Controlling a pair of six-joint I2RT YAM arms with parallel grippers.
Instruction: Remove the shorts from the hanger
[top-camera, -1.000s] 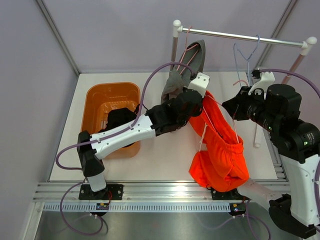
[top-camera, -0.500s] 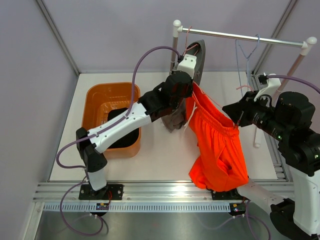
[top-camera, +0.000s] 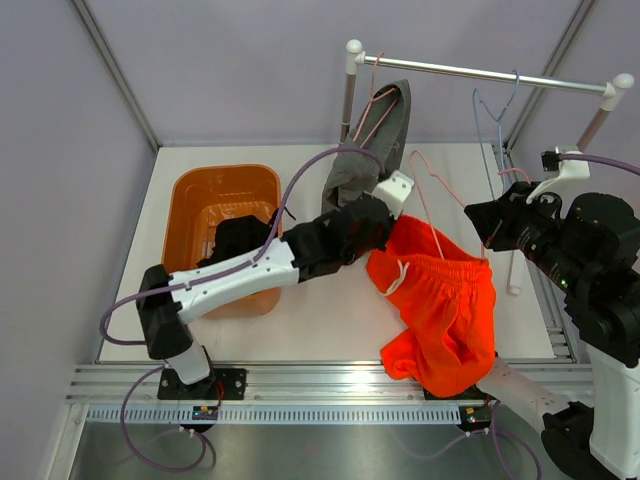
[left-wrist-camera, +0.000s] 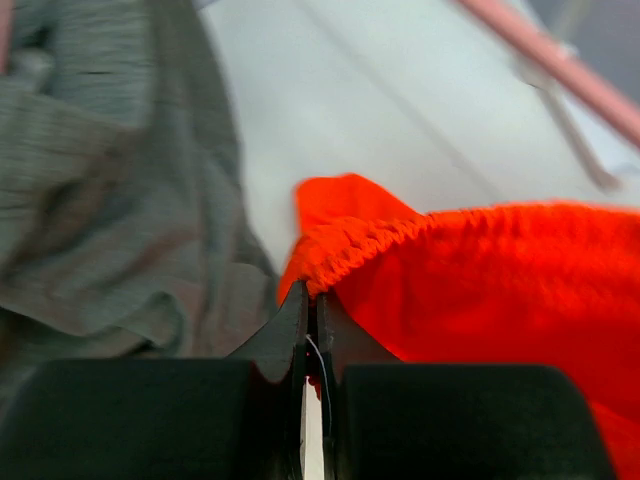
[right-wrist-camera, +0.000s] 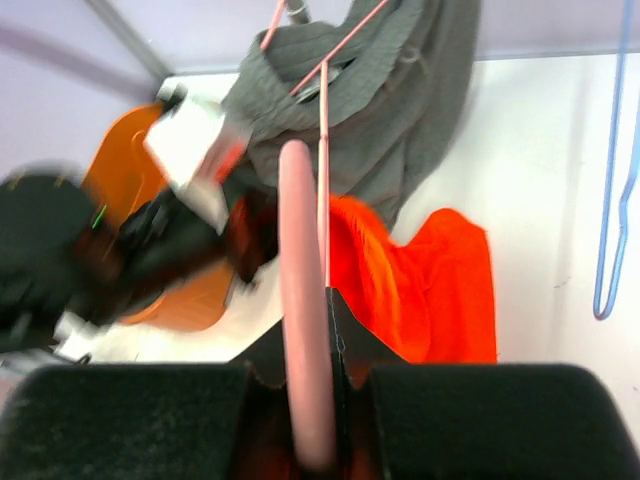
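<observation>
The bright orange shorts (top-camera: 445, 315) hang in the air over the table. My left gripper (top-camera: 393, 222) is shut on their elastic waistband (left-wrist-camera: 370, 240), pinched at the fingertips in the left wrist view (left-wrist-camera: 312, 298). My right gripper (top-camera: 480, 228) is shut on a pink hanger (top-camera: 428, 190), whose thick bar (right-wrist-camera: 300, 300) passes between the jaws. The hanger wire stands bare above the shorts; I cannot tell whether its lower end still touches the waistband. The grey shorts (top-camera: 378, 150) hang on another pink hanger from the rail. The black shorts (top-camera: 240, 240) lie in the orange bin.
An orange bin (top-camera: 205, 195) stands at the left of the table. A metal rail (top-camera: 480, 75) on white posts crosses the back, with an empty blue hanger (top-camera: 495, 105) on it. The grey shorts hang close to my left gripper (left-wrist-camera: 100, 200).
My left gripper has swung down and forward with the orange waistband, pulling the shorts down off the pink hanger's wire. My right gripper has drawn back to the right with the hanger.
</observation>
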